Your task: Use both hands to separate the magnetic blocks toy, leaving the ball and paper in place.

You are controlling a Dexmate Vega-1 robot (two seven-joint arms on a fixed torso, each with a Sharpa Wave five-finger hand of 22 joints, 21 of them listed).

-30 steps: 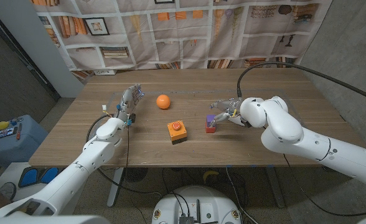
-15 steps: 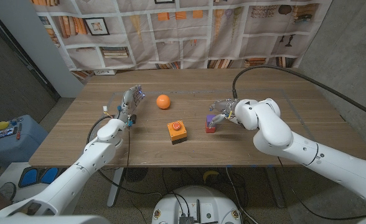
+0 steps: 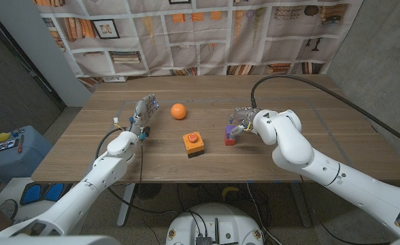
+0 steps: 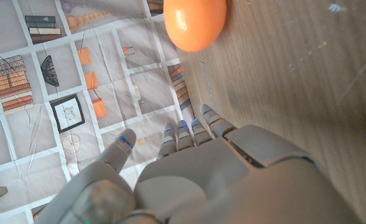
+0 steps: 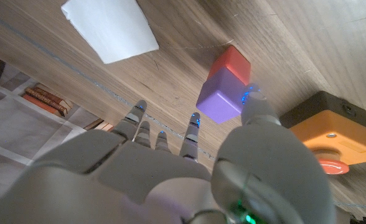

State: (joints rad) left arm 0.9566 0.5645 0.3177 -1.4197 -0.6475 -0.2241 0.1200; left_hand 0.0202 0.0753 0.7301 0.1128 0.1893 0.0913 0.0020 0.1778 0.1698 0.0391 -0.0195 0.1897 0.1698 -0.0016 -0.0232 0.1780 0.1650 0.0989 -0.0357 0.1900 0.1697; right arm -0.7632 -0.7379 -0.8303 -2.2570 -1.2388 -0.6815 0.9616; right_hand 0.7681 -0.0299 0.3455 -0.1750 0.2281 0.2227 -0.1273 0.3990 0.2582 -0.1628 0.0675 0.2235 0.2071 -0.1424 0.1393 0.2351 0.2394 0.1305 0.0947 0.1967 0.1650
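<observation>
No readable writing on blocks [image 5: 223, 88] or button box [image 3: 193, 143].

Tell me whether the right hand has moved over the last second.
Yes, slightly. In the head view the right hand has edged a little to the left, still beside the joined blocks, and its forearm has swung left toward the button box.

Joined red-and-purple magnetic blocks toy [image 3: 230, 138] sits on the table, orange ball [image 3: 178, 111] well apart.
</observation>
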